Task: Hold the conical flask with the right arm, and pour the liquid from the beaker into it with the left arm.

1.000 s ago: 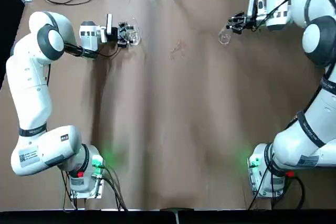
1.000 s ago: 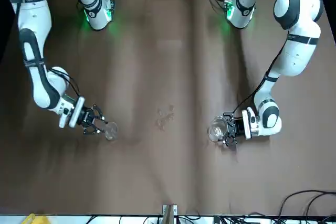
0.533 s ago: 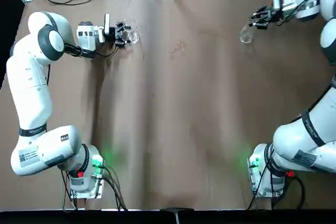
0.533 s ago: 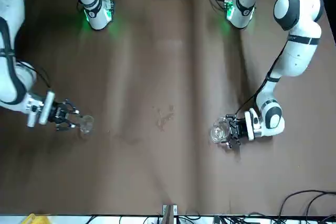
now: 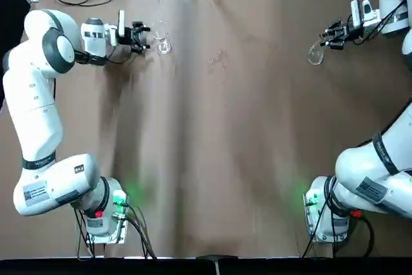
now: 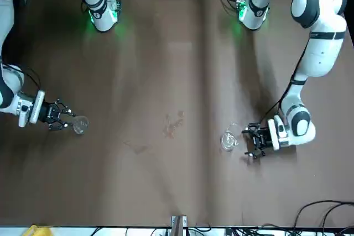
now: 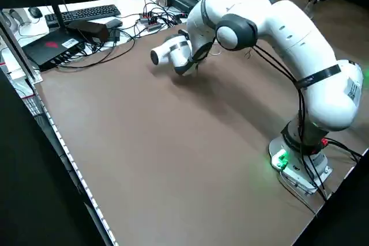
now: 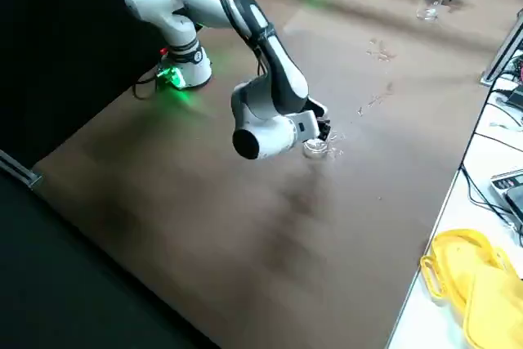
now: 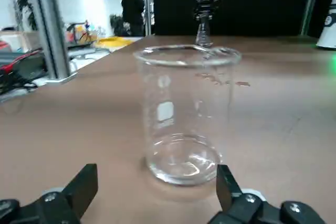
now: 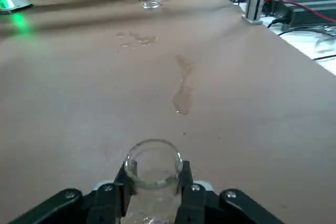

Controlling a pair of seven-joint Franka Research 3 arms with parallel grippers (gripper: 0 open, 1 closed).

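We see the left gripper [image 9: 157, 170] has let go and spread wide beside the beaker [image 9: 184, 108], now standing near the table's [image 5: 225, 159] far left corner; our right gripper [image 10: 157, 169] grips the flask [image 10: 153, 200] toward the far right corner, so pouring is likely over

I see green glow by both arm bases, soft shadows on my surface [image 5: 225, 159], dark front edges; right side view dim, left brighter
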